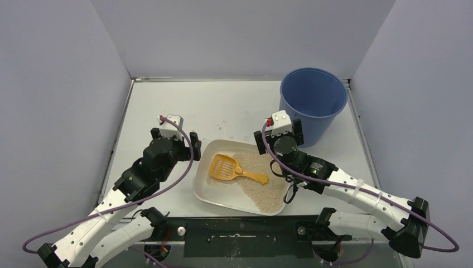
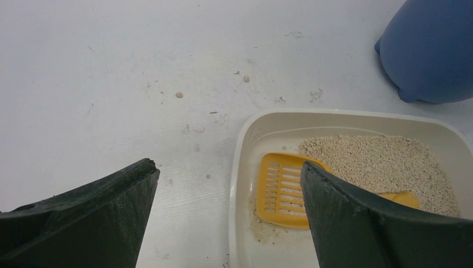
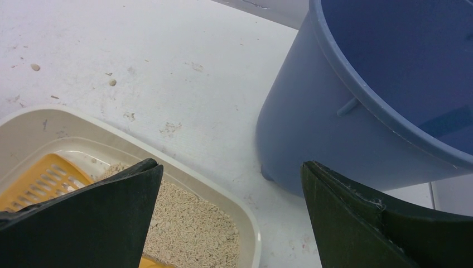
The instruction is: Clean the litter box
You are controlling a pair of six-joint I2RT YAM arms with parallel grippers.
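The off-white litter box (image 1: 202,184) sits at the table's near middle, with beige litter (image 1: 262,187) mostly in its right half. An orange slotted scoop (image 1: 224,167) lies in it, handle pointing right. The box also shows in the left wrist view (image 2: 239,167) and the right wrist view (image 3: 234,201). My left gripper (image 1: 174,138) is open and empty, just left of the box's far left corner. My right gripper (image 1: 279,134) is open and empty, between the box's far right corner and the blue bucket (image 1: 312,103).
The tall blue bucket stands at the back right, close to my right gripper (image 3: 231,184); its inside looks empty (image 3: 401,61). A few stray litter grains (image 2: 179,94) lie on the white table behind the box. Grey walls enclose the table on three sides.
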